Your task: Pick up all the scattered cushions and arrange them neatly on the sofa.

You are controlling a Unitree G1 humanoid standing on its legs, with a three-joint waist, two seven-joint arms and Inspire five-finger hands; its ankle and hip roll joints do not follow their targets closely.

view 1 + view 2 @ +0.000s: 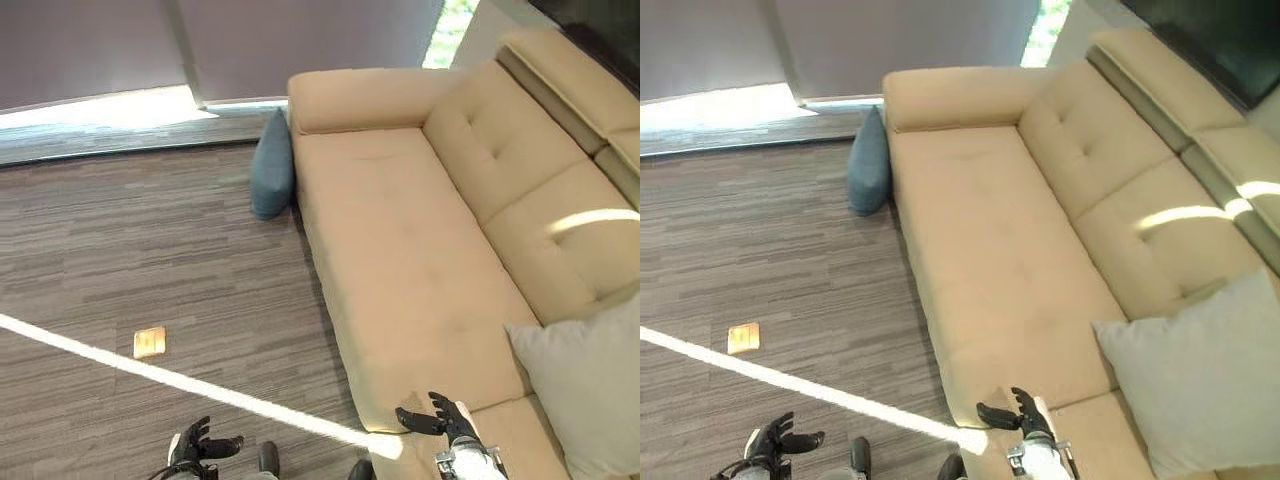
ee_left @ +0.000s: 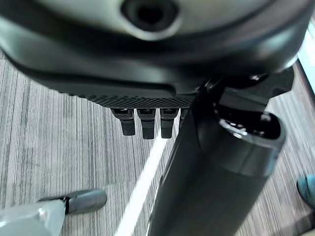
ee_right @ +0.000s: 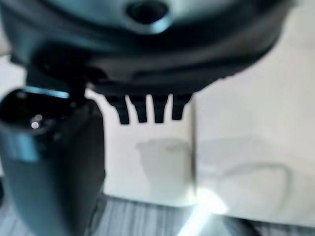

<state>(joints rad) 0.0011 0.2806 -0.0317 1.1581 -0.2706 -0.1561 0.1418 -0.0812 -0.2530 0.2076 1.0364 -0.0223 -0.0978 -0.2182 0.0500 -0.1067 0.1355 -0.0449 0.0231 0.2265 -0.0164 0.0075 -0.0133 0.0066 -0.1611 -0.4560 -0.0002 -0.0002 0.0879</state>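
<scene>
A blue cushion (image 1: 271, 170) leans upright on the floor against the front of the beige sofa (image 1: 400, 250), near its far armrest. A light grey cushion (image 1: 590, 390) rests on the sofa seat at the near right. My right hand (image 1: 447, 420) hovers open over the sofa's near front edge, holding nothing. My left hand (image 1: 195, 445) hangs open above the carpet at the lower left, also empty. In the wrist views the fingers (image 2: 142, 125) of the left hand and the fingers (image 3: 147, 110) of the right hand point straight out.
A small tan square object (image 1: 149, 342) lies on the striped grey carpet (image 1: 130, 250). A bright stripe of sunlight crosses the floor. Grey curtains (image 1: 300, 45) hang along the far wall behind the sofa's armrest (image 1: 360, 97).
</scene>
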